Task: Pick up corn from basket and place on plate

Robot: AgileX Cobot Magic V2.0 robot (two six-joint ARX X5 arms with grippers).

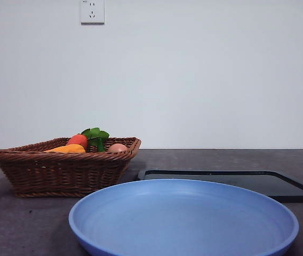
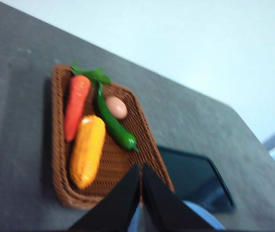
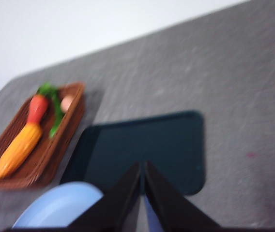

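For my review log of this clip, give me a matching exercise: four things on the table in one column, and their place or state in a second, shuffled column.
Things:
1. corn
2. plate
3. tray
4. left gripper

Places or states:
A. flat on the table beside the basket, nothing on it
B. lying in the basket next to the carrot
C. in the air, well back from the basket, jaws shut, holding nothing
D. nearest the front camera, nothing on it

Pairs: 1-B, 2-D, 3-A, 4-C
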